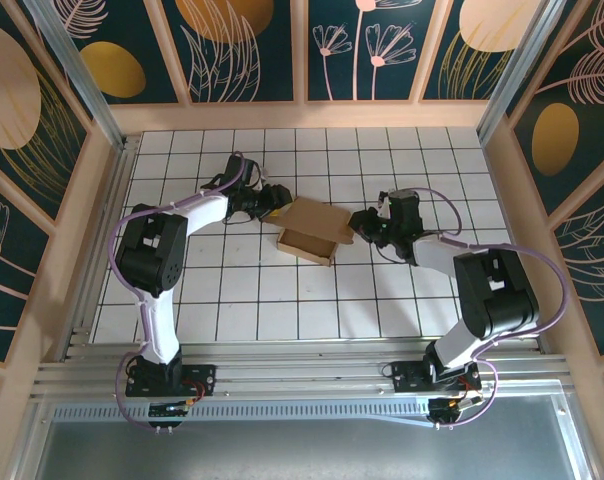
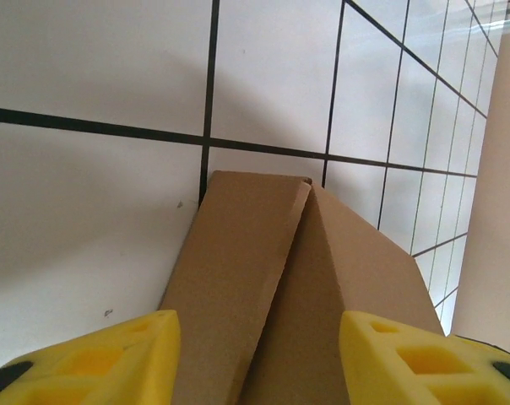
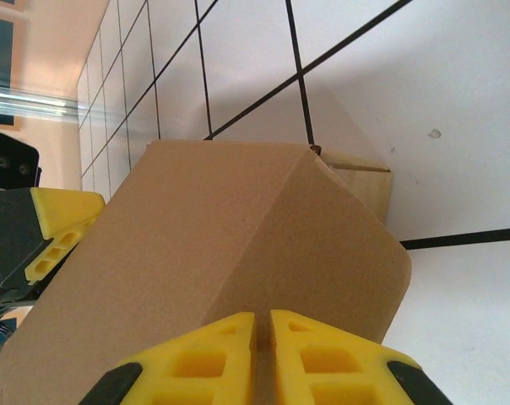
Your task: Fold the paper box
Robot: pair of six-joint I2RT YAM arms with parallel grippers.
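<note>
The paper box is a brown cardboard piece lying on the tiled table between the two arms, with a flap raised over a shallow tray. My left gripper sits at its far left corner. In the left wrist view its yellow fingers stand well apart, so the left gripper is open, with the paper box's folded panels running between and beyond them. My right gripper is at the box's right edge. In the right wrist view the right gripper is nearly shut, its fingertips against the face of the paper box's raised flap.
White tiles with black grid lines cover the table. A wooden frame with patterned panels borders it at the back and both sides. One yellow finger of the left gripper shows past the flap in the right wrist view.
</note>
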